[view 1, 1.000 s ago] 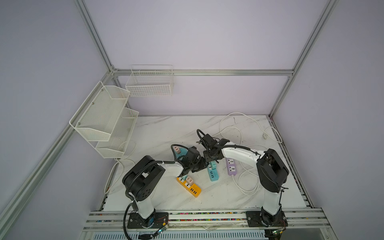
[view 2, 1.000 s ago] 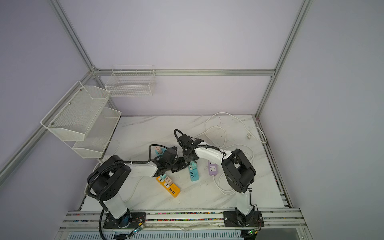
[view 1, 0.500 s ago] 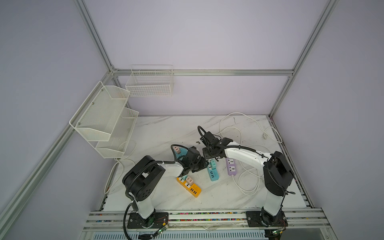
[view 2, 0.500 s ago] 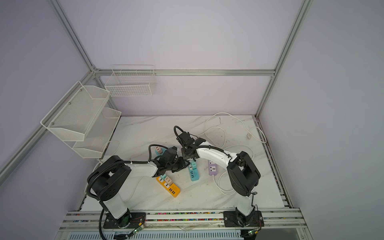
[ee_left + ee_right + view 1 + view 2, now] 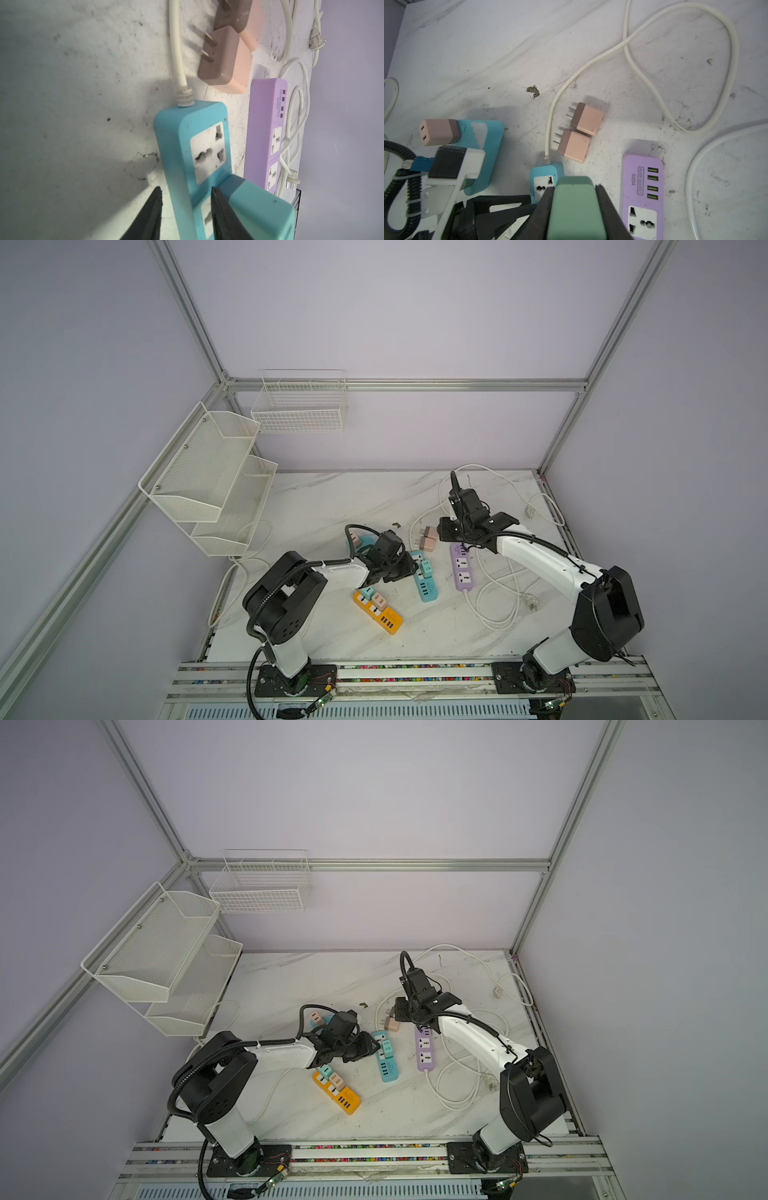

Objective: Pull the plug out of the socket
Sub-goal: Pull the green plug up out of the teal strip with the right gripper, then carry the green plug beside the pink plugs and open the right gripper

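The socket is a blue power strip lying flat on the marble table. Its end outlet stands empty. My right gripper is shut on a green plug and hangs above and right of the strip in both top views. Another green plug sits in the strip's second outlet. My left gripper straddles the strip's long edge, open. One finger rests on the strip's top beside that plug. The other stands off the side wall.
Two loose pink plugs lie beyond the strip's cord end. A purple strip lies just right, amid white cord loops. An orange strip carries two plugs. Wire shelves hang at left.
My right gripper has drawn away from the blue strip, up and to the right. The left arm has stayed at the strip.
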You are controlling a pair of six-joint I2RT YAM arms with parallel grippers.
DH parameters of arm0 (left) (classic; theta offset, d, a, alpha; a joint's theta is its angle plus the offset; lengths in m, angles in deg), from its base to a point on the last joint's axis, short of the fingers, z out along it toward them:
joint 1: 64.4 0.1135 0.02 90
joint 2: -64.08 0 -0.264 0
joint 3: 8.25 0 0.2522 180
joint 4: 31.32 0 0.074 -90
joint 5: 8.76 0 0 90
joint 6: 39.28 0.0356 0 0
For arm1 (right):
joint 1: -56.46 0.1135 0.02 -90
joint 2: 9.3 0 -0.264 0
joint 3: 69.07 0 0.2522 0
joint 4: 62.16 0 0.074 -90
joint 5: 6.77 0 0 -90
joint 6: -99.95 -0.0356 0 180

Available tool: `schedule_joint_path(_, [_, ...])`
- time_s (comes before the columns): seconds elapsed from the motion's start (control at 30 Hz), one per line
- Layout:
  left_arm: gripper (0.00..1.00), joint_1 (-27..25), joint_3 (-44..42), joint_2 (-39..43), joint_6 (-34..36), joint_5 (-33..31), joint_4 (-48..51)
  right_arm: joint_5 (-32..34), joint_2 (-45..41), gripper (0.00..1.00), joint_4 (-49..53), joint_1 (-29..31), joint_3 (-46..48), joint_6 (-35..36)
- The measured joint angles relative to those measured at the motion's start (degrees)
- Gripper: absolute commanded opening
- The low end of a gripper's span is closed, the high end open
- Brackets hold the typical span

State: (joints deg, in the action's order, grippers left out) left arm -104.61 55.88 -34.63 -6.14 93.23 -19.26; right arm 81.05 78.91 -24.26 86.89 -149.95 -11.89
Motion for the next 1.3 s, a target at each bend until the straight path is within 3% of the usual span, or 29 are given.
schedule_joint_path(0.23, [0.43,-0.1,0.5,5.2,0.9,-1.0,1.7,-9.3,-1.1,0.22,-9.2,-5.7,9.3,-2.2])
schedule_joint_path(0.53, [0.46,-1.2,0.5,9.0,0.9,-2.8,2.6,-15.3,-1.8,0.22,-20.3,-7.3,18.3,-8.5])
schedule_joint_path(0.93, [0.47,-1.9,-1.7,12.9,0.9,-5.2,2.9,-15.3,-1.3,0.21,-26.6,-7.3,20.9,-13.4])
schedule_joint_path(1.3, [0.48,-1.9,-3.1,14.5,0.9,-6.3,3.0,-14.5,5.0,0.21,-29.0,-7.3,19.6,-14.4])
